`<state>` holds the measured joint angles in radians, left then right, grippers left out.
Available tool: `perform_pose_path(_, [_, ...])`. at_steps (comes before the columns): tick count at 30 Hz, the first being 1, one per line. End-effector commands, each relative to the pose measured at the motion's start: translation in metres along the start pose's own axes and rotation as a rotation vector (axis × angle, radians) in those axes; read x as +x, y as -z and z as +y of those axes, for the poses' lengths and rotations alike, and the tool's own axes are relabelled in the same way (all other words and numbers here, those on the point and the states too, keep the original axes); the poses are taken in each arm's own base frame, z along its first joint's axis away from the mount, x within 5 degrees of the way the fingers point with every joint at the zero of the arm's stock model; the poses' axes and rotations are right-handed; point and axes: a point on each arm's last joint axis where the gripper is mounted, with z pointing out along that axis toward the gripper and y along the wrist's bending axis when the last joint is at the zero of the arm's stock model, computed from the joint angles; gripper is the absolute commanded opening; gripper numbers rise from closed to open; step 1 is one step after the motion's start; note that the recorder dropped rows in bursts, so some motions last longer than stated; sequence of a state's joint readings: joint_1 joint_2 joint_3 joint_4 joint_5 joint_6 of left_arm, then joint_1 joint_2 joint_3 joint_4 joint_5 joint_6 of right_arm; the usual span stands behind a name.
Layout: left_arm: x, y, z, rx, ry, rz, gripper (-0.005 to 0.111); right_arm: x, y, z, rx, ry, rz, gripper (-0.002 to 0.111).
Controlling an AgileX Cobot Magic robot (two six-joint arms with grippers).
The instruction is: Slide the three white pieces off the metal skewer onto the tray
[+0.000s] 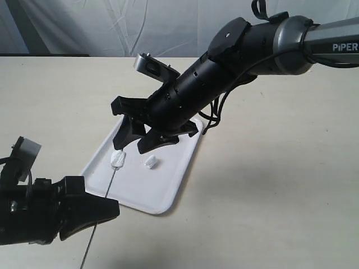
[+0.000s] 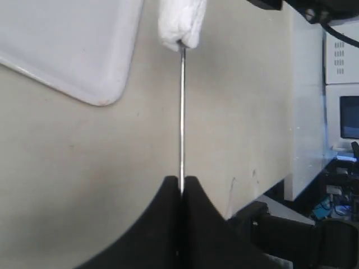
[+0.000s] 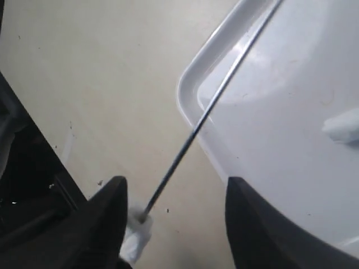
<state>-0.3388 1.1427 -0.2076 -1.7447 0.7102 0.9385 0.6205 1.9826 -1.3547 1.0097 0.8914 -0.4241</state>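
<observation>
My left gripper (image 1: pixel 114 210) (image 2: pixel 182 180) is shut on the thin metal skewer (image 1: pixel 106 189) (image 2: pixel 182 112) (image 3: pixel 197 126), which slants up over the tray's near left rim. A white piece (image 1: pixel 117 160) (image 2: pixel 180 25) (image 3: pixel 136 235) sits partway along the skewer. I cannot tell whether it is one chunk or more. Another white piece (image 1: pixel 150 162) (image 3: pixel 342 126) lies loose on the glossy white tray (image 1: pixel 140 190) (image 2: pixel 67 45) (image 3: pixel 280 129). My right gripper (image 1: pixel 130 144) (image 3: pixel 175 182) hangs open just above the skewered piece, one finger close beside it.
The tray lies on a beige table (image 1: pixel 269 185) with a pale curtain (image 1: pixel 112 25) behind. The right arm (image 1: pixel 224 67) stretches over the tray's far end. Beyond the table edge in the left wrist view stands equipment with a screen (image 2: pixel 348 115).
</observation>
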Motion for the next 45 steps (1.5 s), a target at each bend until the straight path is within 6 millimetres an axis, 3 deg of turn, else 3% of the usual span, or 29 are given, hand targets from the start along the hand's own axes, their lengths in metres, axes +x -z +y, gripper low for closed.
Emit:
perform_pose_path(1, [-0.007, -0.002, 0.005, -0.067, 0.004, -0.042, 0.0, -0.001, 0.0, 0.002, -0.03, -0.011, -0.016, 0.051])
perform_pose_path(7, [-0.018, -0.003, -0.004, -0.058, -0.023, -0.079, 0.0, -0.001, 0.0, 0.005, -0.061, -0.035, -0.02, 0.049])
perform_pose_path(13, [-0.02, -0.003, -0.006, -0.054, -0.027, -0.082, 0.0, -0.004, 0.0, 0.007, -0.092, -0.033, -0.044, 0.032])
perform_pose_path(19, [-0.018, -0.003, -0.008, -0.03, -0.032, -0.064, 0.0, -0.002, -0.004, 0.017, -0.13, -0.01, -0.057, 0.046])
perform_pose_path(32, [-0.019, -0.003, -0.008, -0.036, -0.032, -0.068, 0.0, 0.003, -0.008, 0.019, -0.121, 0.018, -0.013, 0.046])
perform_pose_path(38, [-0.021, -0.003, -0.011, -0.027, -0.041, -0.072, 0.0, 0.006, -0.009, 0.016, -0.075, 0.04, 0.015, 0.027])
perform_pose_path(45, [-0.024, -0.003, -0.015, -0.013, -0.052, -0.079, 0.0, 0.005, -0.009, 0.016, -0.071, 0.038, 0.004, 0.026])
